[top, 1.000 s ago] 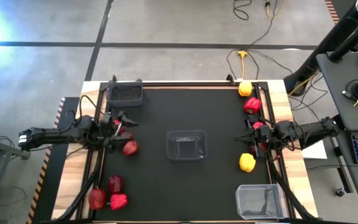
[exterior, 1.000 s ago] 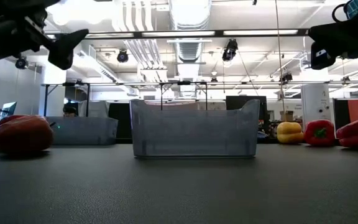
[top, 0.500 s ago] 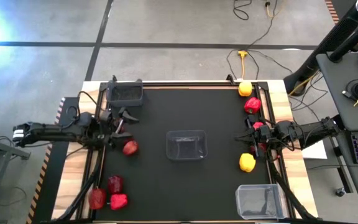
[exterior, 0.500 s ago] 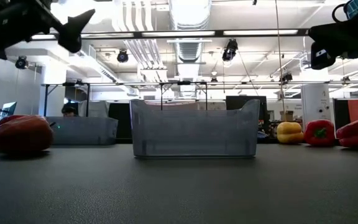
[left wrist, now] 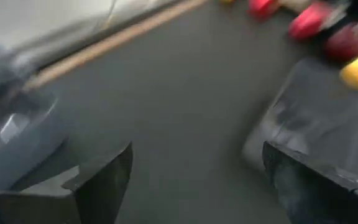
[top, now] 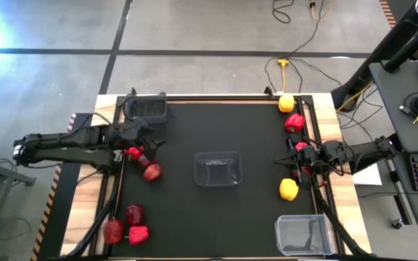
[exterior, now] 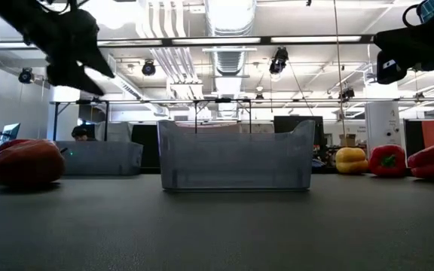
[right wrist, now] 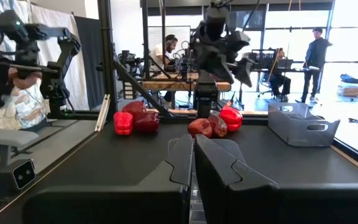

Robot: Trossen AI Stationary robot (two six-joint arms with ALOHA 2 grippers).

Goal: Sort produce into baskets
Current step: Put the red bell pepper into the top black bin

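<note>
My left gripper (top: 153,139) hangs open above the table's left part, slanting down. Its fingers (left wrist: 104,180) have nothing between them. Below it lie a red piece of produce (top: 152,172) and another (top: 132,153) half under the arm. The dark grey basket (top: 146,109) stands at the far left, a clear basket (top: 218,168) at the centre, and another clear one (top: 303,234) at the near right. My right gripper (top: 294,161) waits shut at the right edge, its fingers (right wrist: 191,162) level and touching nothing.
Three red pieces (top: 128,226) sit at the near left corner. Along the right edge lie a yellow pepper (top: 287,104), a red pepper (top: 294,122), a red piece (top: 303,150) and another yellow pepper (top: 289,189). People stand in the room beyond the table.
My left gripper has risen and tipped from pointing slightly upward to slanting down toward the table, staying open over the table's left part. The produce and baskets have kept their places.
</note>
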